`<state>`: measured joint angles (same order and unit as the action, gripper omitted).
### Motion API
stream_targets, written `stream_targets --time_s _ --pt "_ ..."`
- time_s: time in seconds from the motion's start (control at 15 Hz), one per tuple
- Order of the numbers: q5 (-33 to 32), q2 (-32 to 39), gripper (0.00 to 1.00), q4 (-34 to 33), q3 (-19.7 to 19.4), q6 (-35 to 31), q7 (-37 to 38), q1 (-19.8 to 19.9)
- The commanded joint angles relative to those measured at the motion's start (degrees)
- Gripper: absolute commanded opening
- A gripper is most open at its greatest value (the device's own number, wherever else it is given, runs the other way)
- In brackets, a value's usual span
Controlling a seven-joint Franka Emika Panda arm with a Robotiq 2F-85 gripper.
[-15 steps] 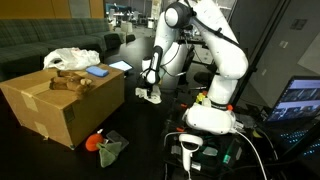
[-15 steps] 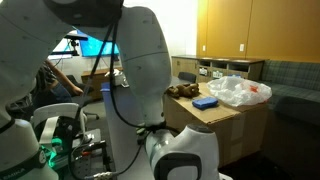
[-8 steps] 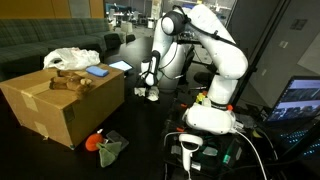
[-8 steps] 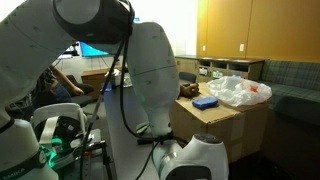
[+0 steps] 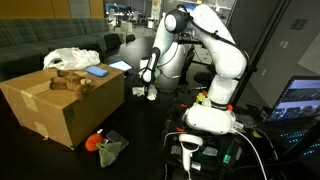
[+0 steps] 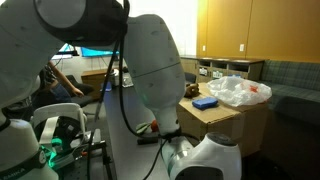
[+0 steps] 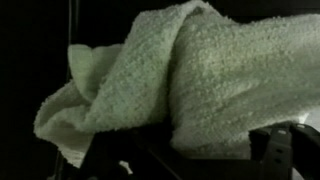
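A crumpled white terry cloth [image 7: 200, 70] fills most of the wrist view. It lies on a dark surface, and in an exterior view it shows as a small white heap [image 5: 149, 94]. My gripper [image 5: 148, 82] is right down on it, pointing downward. In the wrist view the gripper [image 7: 200, 152] straddles the cloth's lower edge. One dark finger [image 7: 285, 145] stands right beside the fabric, and the other finger is lost in the dark. The frames do not show how tightly the jaws press. In the exterior view from behind, the arm's body hides the gripper.
A cardboard box [image 5: 60, 100] stands close beside the cloth. On it are a white plastic bag [image 5: 70, 60], a blue flat item [image 5: 97, 71] and brown objects [image 5: 70, 82]. An orange item [image 5: 97, 141] lies on the table. The robot base [image 5: 210, 115] and cables are close by.
The arm has dipped slightly and the gripper has settled lower onto the white cloth. In the view from behind, the arm's body has swung right and fills more of the frame.
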<state>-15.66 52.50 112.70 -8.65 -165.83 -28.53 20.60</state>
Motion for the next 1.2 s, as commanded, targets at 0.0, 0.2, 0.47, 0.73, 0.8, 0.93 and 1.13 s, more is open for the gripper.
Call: stream_targets --time_s 0.0,0.2,0.47,0.73,0.8,0.93,1.13 --pt "-0.52 -3.72 0.05 0.84 7.43 6.47 -8.25 7.00" --pt "1.77 -7.15 0.00 2.49 10.71 13.19 -14.04 9.31" --pt "5.75 -12.31 0.02 5.07 12.15 21.17 -18.65 9.47" --pt "9.57 -19.13 0.04 8.70 10.71 26.78 -18.25 6.94" --pt "10.39 -21.38 0.03 9.99 10.35 28.02 -17.56 6.34" --pt "12.13 -27.79 0.04 17.48 10.09 27.17 -14.93 4.28" --pt "16.40 -35.61 0.02 23.81 10.27 27.49 -11.25 1.61"
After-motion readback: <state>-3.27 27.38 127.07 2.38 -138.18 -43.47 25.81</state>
